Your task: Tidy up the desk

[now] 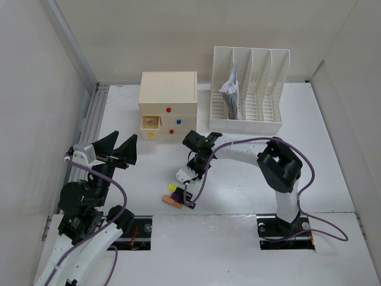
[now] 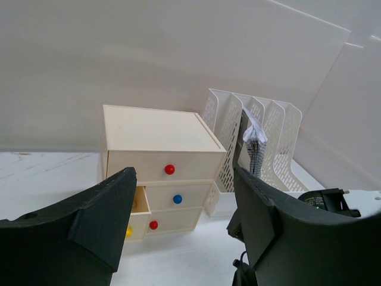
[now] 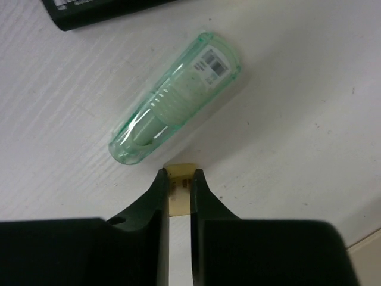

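Pick-up step, apparently: right tool [image 3: 179, 174] pinched narrow on 1 cream strip [image 3: 179, 186], green clear tube [image 3: 175, 98] just ahead on tabletop [image 3: 297, 149]; left tool [image 1: 122, 138] wide, empty; next likely needs a straight lift.

Nothing is legible: a barcode sticker [image 3: 213, 61] on the green case [image 3: 172, 101], tiny dark marks on the cream strip [image 3: 178, 180] at 6 o'clock.
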`<action>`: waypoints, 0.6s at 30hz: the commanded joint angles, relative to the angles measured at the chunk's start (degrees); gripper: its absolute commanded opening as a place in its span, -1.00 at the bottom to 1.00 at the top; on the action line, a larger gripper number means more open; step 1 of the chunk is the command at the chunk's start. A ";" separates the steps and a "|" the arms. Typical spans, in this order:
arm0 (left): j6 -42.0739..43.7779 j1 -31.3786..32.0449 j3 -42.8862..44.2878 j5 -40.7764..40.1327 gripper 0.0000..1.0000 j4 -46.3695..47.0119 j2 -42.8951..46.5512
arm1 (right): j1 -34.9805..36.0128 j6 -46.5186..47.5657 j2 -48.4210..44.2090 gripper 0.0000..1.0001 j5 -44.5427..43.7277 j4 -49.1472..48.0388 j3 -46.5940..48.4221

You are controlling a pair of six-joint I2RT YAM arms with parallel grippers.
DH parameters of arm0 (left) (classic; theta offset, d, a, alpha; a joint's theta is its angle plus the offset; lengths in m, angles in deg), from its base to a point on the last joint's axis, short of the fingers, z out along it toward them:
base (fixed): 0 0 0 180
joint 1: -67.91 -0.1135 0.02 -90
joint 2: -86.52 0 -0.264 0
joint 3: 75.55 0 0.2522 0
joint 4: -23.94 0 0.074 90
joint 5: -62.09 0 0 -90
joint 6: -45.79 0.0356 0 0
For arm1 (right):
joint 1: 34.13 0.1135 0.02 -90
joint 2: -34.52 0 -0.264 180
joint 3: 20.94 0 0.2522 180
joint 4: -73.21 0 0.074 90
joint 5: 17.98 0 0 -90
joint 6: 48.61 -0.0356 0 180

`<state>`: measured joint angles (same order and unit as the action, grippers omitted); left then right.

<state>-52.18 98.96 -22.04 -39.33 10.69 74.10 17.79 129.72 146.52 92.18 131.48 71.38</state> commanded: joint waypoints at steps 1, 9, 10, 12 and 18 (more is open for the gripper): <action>0.06 0.15 -0.20 -0.01 0.27 1.95 0.38 | 0.20 -3.15 1.56 -0.90 -0.66 -1.01 2.46; 0.06 0.15 -0.20 -0.01 0.27 1.95 0.38 | 0.20 -20.99 -2.05 -0.96 1.46 -10.31 14.41; 0.06 0.15 -0.20 -0.01 0.27 1.95 0.38 | 0.20 -23.01 -2.05 -0.96 1.46 -13.19 15.73; 0.06 0.15 -0.20 -0.01 0.27 1.95 0.38 | 0.20 -29.08 -2.58 -0.96 1.46 -16.72 18.90; 0.06 0.15 -0.20 -0.01 0.27 1.95 0.38 | 0.20 -44.53 0.93 -0.91 -3.37 -23.59 29.26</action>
<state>-52.18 98.96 -22.04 -39.33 10.67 74.10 17.79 97.35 146.96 91.03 115.70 95.14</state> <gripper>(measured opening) 0.633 0.243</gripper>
